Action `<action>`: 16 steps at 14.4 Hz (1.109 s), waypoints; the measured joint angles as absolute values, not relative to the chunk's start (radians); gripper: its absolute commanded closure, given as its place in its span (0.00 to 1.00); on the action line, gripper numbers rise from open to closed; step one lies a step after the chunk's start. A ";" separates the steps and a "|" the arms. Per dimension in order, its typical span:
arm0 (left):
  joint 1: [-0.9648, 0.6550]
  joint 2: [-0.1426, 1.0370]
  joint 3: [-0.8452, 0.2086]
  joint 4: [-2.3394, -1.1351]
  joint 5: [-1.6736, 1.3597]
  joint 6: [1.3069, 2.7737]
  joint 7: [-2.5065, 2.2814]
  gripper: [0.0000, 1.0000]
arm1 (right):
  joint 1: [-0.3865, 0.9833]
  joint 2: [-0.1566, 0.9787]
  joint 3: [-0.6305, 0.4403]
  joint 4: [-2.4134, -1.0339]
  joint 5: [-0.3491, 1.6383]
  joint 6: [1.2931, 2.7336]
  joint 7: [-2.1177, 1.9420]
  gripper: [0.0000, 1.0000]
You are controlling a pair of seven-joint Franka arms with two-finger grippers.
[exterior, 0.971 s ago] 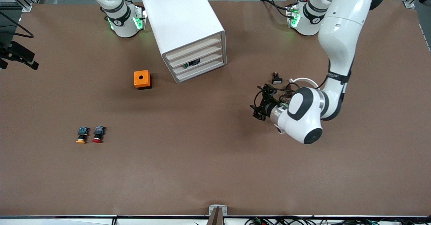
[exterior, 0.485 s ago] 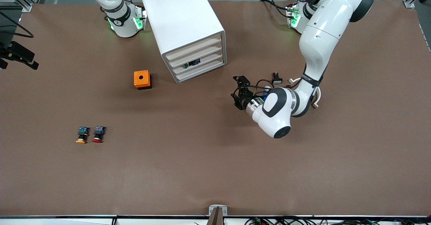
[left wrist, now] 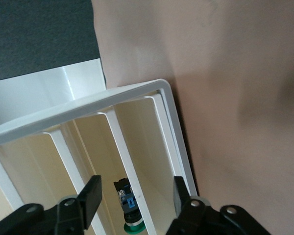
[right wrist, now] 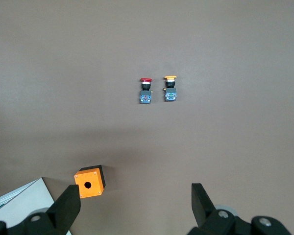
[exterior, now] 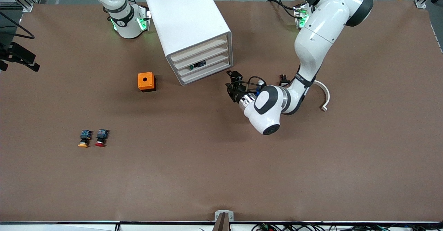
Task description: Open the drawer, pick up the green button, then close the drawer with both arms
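The white cabinet (exterior: 188,23) stands near the arms' bases, its four cream drawer fronts all shut. The drawer (exterior: 211,64) is third from the top. The green-capped button (exterior: 198,65) shows through a gap in that front. My left gripper (exterior: 231,80) is open and empty, low over the table just in front of the cabinet's corner toward the left arm's end. In the left wrist view the cabinet front (left wrist: 137,93) takes up the lower left of the frame, and the button (left wrist: 130,210) lies between my left gripper's (left wrist: 135,185) open fingers, still inside. My right gripper (right wrist: 134,196) is open and empty, high over the table.
An orange box (exterior: 146,81) with a round hole sits beside the cabinet toward the right arm's end. An orange-capped button (exterior: 84,138) and a red-capped button (exterior: 101,137) lie nearer the camera. A small black part (exterior: 284,80) and a white curved piece (exterior: 323,96) lie by the left arm.
My left arm has swung its open gripper from beside the small black part across to the front of the cabinet. The right arm's base has not moved.
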State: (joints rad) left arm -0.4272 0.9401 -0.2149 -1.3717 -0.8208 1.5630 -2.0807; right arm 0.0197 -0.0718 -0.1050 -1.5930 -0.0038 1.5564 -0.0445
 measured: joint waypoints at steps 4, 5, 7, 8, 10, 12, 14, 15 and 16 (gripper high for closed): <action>-0.448 0.973 -0.216 -1.372 -0.855 1.561 -2.122 0.41 | 0.020 -0.072 -0.105 -1.593 -0.004 1.556 -0.044 0.00; -0.454 0.981 -0.217 -1.372 -0.858 1.560 -2.123 0.42 | 0.020 -0.072 -0.105 -1.593 -0.004 1.556 -0.044 0.00; -0.471 0.992 -0.219 -1.373 -0.868 1.554 -2.129 0.43 | 0.020 -0.072 -0.105 -1.593 -0.004 1.556 -0.044 0.00; -0.479 0.996 -0.220 -1.373 -0.874 1.550 -2.134 0.43 | 0.020 -0.072 -0.105 -1.593 -0.004 1.556 -0.044 0.00; -0.497 1.001 -0.221 -1.373 -0.887 1.540 -2.142 0.44 | 0.020 -0.072 -0.105 -1.593 -0.004 1.556 -0.044 0.00; -0.514 1.004 -0.221 -1.377 -0.891 1.525 -2.151 0.46 | 0.020 -0.072 -0.105 -1.593 -0.004 1.556 -0.045 0.00; -0.527 1.009 -0.221 -1.386 -0.892 1.507 -2.167 0.54 | 0.020 -0.072 -0.105 -1.593 -0.004 1.556 -0.045 0.00; -0.534 1.012 -0.221 -1.390 -0.896 1.500 -2.174 0.59 | 0.020 -0.072 -0.105 -1.593 -0.004 1.556 -0.044 0.00; -0.539 1.016 -0.221 -1.391 -0.899 1.494 -2.179 0.61 | 0.020 -0.072 -0.105 -1.593 -0.004 1.556 -0.045 0.00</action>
State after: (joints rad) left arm -0.5391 1.0161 -0.2212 -1.3909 -0.8988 1.4938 -2.1793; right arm 0.0197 -0.0718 -0.1050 -1.5930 -0.0038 1.5557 -0.0445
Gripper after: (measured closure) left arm 0.529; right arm 0.000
